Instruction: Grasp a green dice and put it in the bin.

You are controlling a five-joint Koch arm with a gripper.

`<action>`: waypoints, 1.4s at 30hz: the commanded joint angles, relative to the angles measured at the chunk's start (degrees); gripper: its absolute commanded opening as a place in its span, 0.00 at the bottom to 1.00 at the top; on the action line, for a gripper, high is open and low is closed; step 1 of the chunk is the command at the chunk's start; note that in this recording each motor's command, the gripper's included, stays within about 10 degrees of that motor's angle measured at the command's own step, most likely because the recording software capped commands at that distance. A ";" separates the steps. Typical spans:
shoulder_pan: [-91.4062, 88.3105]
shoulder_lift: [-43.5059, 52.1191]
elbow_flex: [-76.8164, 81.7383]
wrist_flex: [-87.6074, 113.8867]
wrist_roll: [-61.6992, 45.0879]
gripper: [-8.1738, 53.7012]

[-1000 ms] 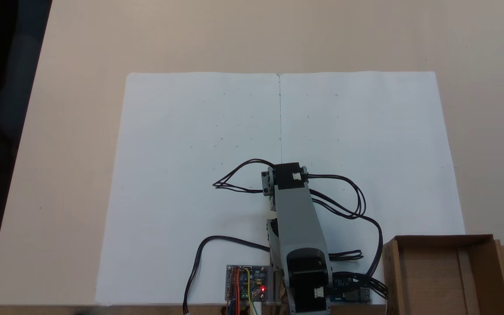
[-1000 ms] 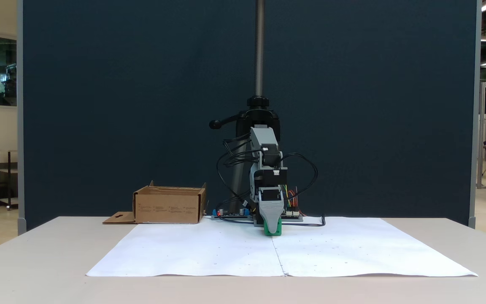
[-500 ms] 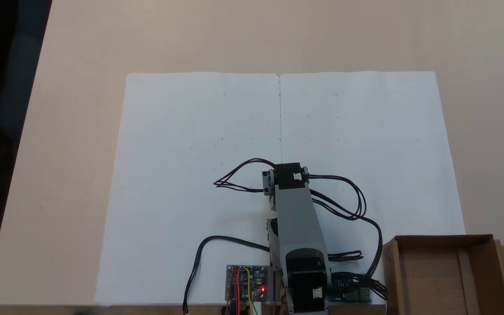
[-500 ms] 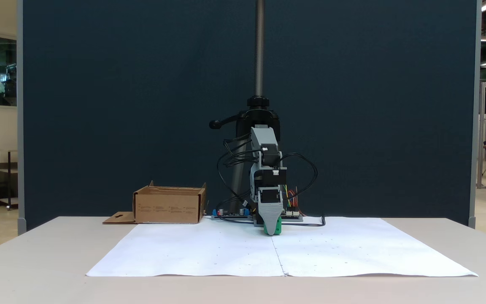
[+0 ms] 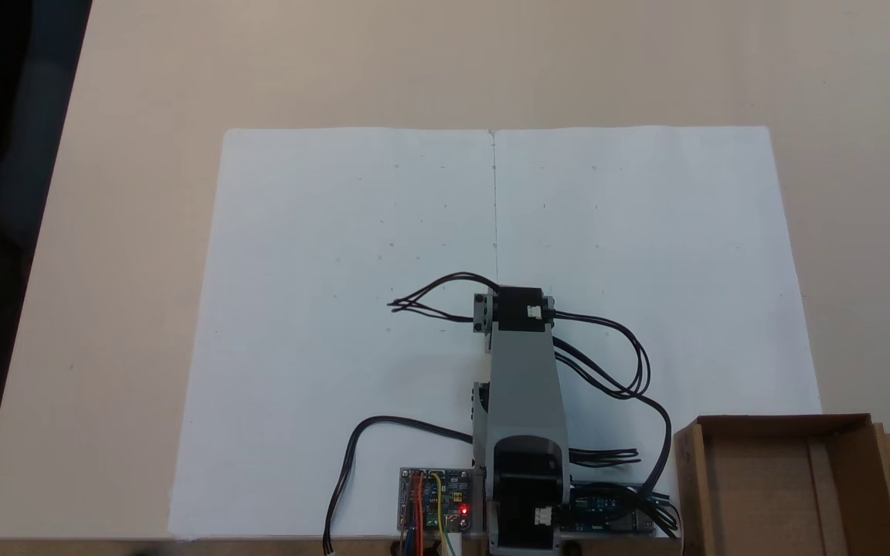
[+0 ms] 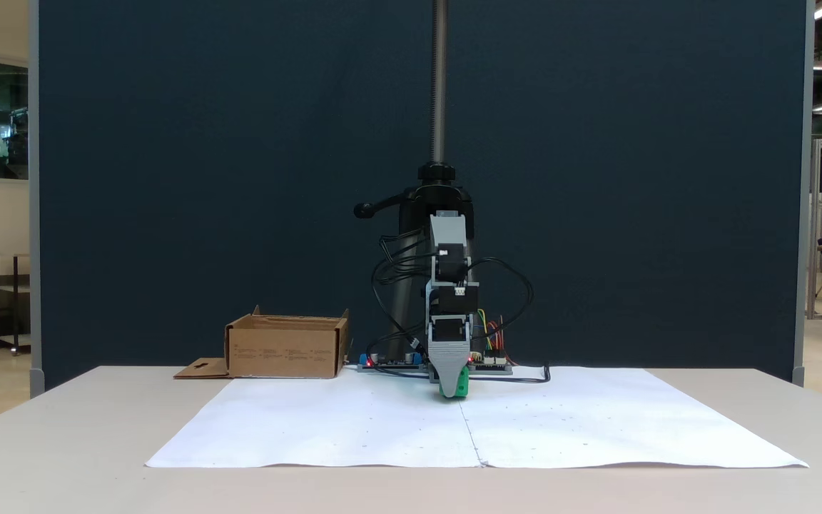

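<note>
1. The grey arm (image 5: 522,386) reaches out from its base at the counter's (image 5: 144,232) edge over the white paper (image 5: 337,232), wrist folded down.
2. In a fixed view the pincer (image 6: 454,389) points at the paper, pinching the green dice (image 6: 460,384).
3. The cardboard box (image 5: 785,486) sits at the counter's corner, well apart.

I'm seeing two white paper sheets (image 5: 414,309) lying flat mid-tabletop (image 5: 144,93), meeting at a centre seam. A circuit board (image 5: 436,500) is glowing red at the tabletop's near edge. I'm watching a dark blue panel (image 6: 240,178) standing behind the far edge.
</note>
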 commanded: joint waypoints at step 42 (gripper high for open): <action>87.63 -13.62 -40.08 -16.61 -4.92 0.33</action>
